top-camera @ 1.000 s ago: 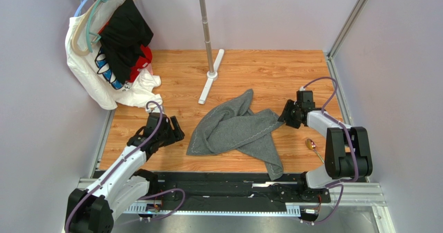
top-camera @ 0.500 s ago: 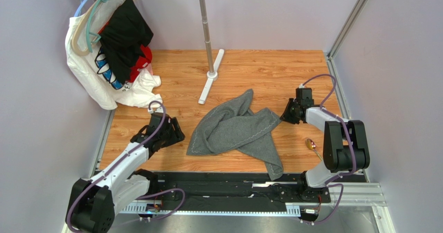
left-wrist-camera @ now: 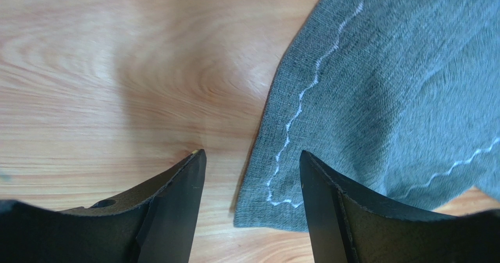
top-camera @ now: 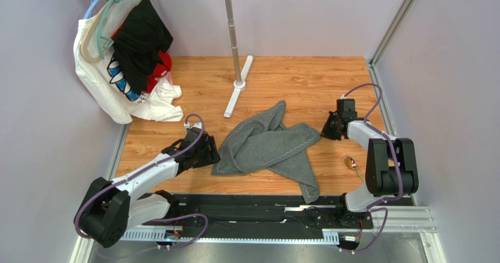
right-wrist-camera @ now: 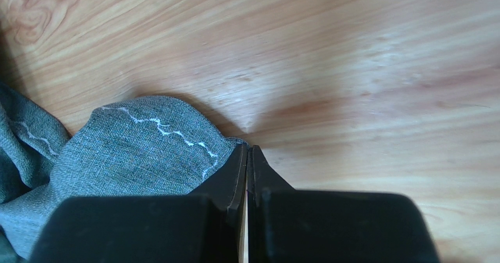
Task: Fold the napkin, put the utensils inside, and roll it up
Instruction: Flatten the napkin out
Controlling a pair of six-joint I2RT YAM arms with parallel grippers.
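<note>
Left arm: it has been advanced across the wood-grain worktop (top-camera: 293, 81) toward the cloth since a second ago. The left pincer (top-camera: 208, 154) is now held open, slightly narrower than before. In the left wrist view its fingers stand either side of the near-left corner of the large dark grey felt-like napkin (left-wrist-camera: 381, 99). Nothing is gripped yet.

Centre: the napkin (top-camera: 264, 146) is lying crumpled and partly overlapped on itself in the middle of the worktop. One tail is trailed toward the near edge. Its outline appears unchanged, and no fold has been made.

Right arm: the right pincer (top-camera: 328, 128) has been closed fully within the last second. In the right wrist view its tips (right-wrist-camera: 247, 151) are met at the very edge of the napkin's right corner (right-wrist-camera: 135, 151), where the pale stitched line ends. Whether fabric is actually caught cannot be told.

Near the right edge, a small metal spoon (top-camera: 351, 162) is lying apart from the cloth, untouched.

Judgement: both corners are being taken so the cloth can be spread flat. The task is at an early stage. A missed right-hand pinch would need re-gripping.
</note>
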